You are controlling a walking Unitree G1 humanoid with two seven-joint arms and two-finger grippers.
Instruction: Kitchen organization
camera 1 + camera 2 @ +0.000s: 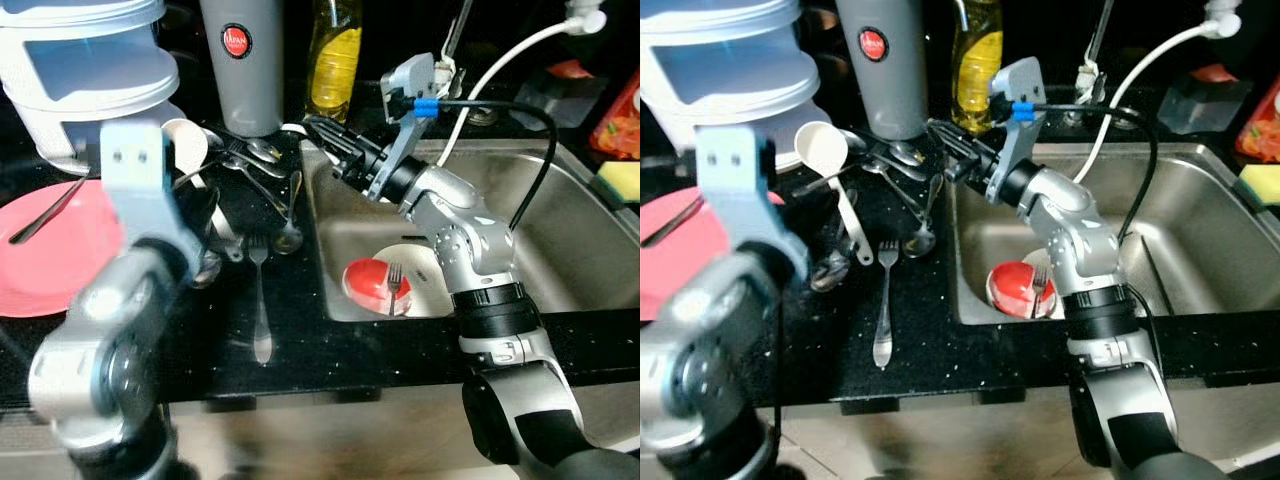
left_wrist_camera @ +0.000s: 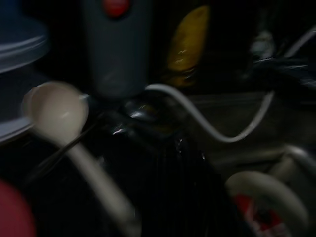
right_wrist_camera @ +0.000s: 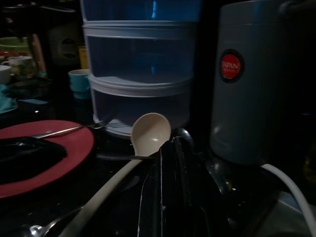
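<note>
Over the black counter beside the sink, the left gripper reaches with fingers together toward the cutlery pile, apparently to pick a piece, needing its fingers parted first.

forks: 4 | red plates: 1 | ladles: 1 | bottles: 1

Bright, fairly sharp head views with glare off steel; dim wrist views, the left one blurred

yellow oil bottle and white hose behind the sink.
</note>
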